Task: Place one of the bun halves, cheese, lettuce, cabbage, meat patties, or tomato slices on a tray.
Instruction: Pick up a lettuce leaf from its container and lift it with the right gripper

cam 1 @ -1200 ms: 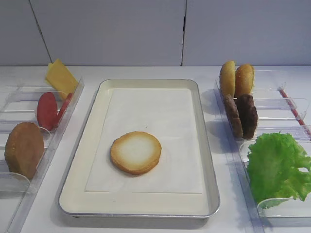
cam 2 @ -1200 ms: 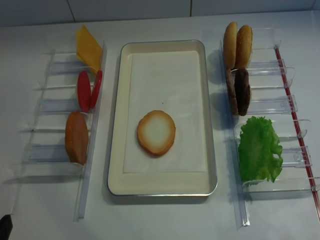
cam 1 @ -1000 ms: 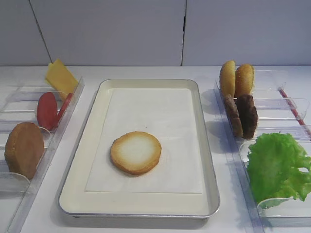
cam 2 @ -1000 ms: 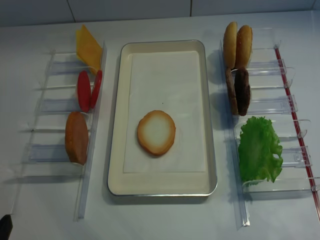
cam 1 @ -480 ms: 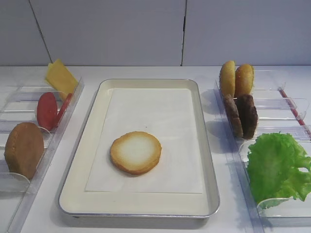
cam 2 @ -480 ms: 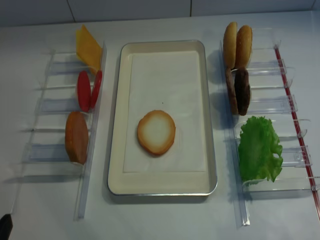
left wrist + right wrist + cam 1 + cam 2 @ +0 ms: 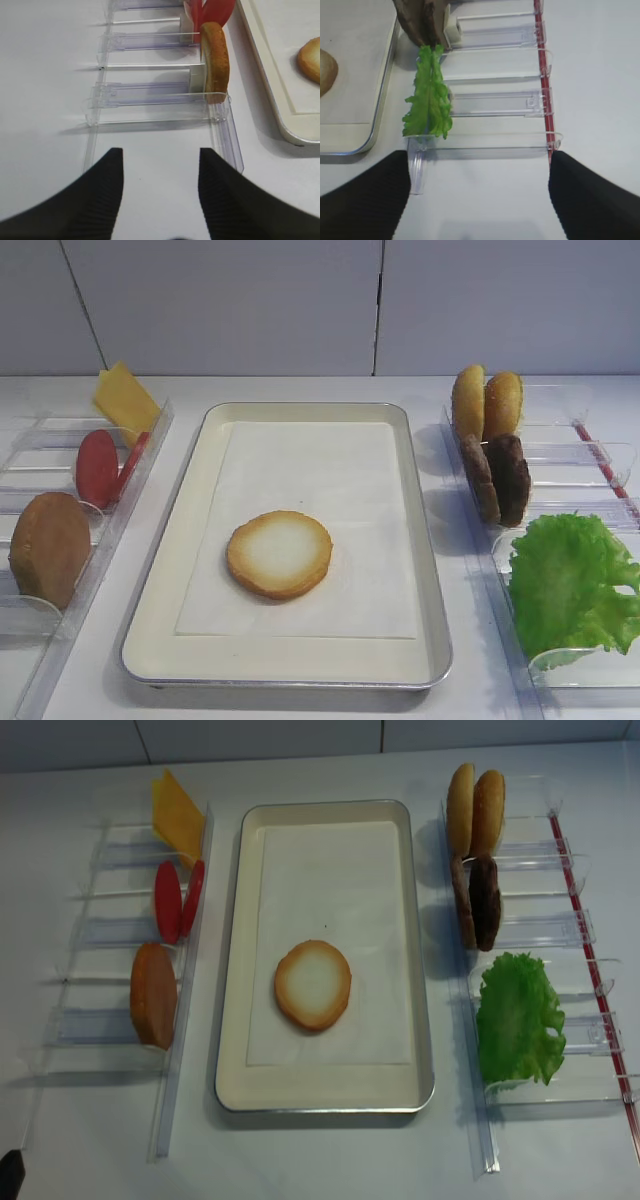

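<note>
Hovering wide open, the right gripper [image 7: 479, 200] has the lettuce [image 7: 429, 102] just ahead-left, standing edge-on along the tray's [image 7: 384, 95] right rim.

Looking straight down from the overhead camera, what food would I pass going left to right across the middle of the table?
Bun half in the left rack → bun half on the tray → meat patties → lettuce.
</note>
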